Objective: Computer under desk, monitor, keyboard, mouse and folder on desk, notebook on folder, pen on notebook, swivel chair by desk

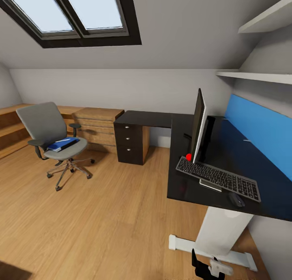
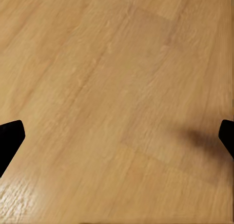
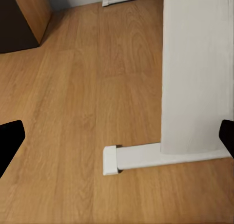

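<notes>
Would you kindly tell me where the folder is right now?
In the head view, the blue folder lies on the swivel chair seat at left, apart from the desk.

Desk [image 1: 178, 121] cut off at right edge (blue back panel [image 1: 259, 126] too).

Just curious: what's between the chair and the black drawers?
In the head view, a light wooden drawer unit stands between the chair and the drawers, over bare floor.

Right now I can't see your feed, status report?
Both claws open, empty, over bare floor. Folder on the chair seat, across the room. Keyboard and monitor on desk.
</notes>
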Available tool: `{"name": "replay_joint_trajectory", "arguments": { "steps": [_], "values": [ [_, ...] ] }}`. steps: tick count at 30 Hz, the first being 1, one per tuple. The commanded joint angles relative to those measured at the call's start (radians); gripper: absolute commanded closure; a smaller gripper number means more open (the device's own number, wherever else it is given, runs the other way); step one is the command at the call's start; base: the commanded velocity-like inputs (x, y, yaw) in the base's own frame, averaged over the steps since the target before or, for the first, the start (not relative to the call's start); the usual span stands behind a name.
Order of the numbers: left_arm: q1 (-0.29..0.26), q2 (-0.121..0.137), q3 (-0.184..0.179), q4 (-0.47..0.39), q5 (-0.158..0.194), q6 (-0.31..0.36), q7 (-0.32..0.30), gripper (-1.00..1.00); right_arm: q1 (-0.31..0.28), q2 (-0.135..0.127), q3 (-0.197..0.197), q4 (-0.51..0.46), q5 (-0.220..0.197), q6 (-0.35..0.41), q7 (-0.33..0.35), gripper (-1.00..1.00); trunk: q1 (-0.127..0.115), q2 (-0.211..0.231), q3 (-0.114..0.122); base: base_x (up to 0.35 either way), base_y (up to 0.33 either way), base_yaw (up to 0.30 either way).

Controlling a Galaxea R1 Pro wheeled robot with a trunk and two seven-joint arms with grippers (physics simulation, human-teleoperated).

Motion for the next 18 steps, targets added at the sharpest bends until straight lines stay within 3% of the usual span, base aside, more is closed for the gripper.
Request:
{"name": "replay_joint_trajectory", "arguments": {
  "steps": [1, 5, 14, 18],
  "values": [
    [0.000, 0.001, -0.008, 0.000, 0.006, -0.004, 0.007, -1.00, -0.001, -0.001, -0.009, 0.002, 0.006, -0.002, 0.004, -1.00, 0.000, 0.000, -0.001, 0.000, 0.000, -0.258],
    [0.000, 0.000, -0.009, 0.000, 0.006, -0.003, 0.007, -1.00, -0.001, -0.004, -0.009, 0.002, 0.006, 0.000, 0.003, -1.00, 0.000, 0.000, -0.001, 0.000, 0.000, -0.258],
    [0.000, 0.000, -0.009, 0.000, 0.006, -0.002, 0.008, -1.00, -0.001, -0.004, -0.008, 0.002, 0.006, 0.001, 0.003, -1.00, -0.035, 0.063, 0.027, 0.000, 0.000, -0.255],
    [0.000, 0.000, -0.008, 0.001, 0.006, -0.002, 0.008, -1.00, -0.001, -0.004, -0.008, 0.002, 0.006, 0.001, 0.002, -1.00, -0.050, 0.091, 0.040, 0.000, 0.000, -0.122]
  ]
}}
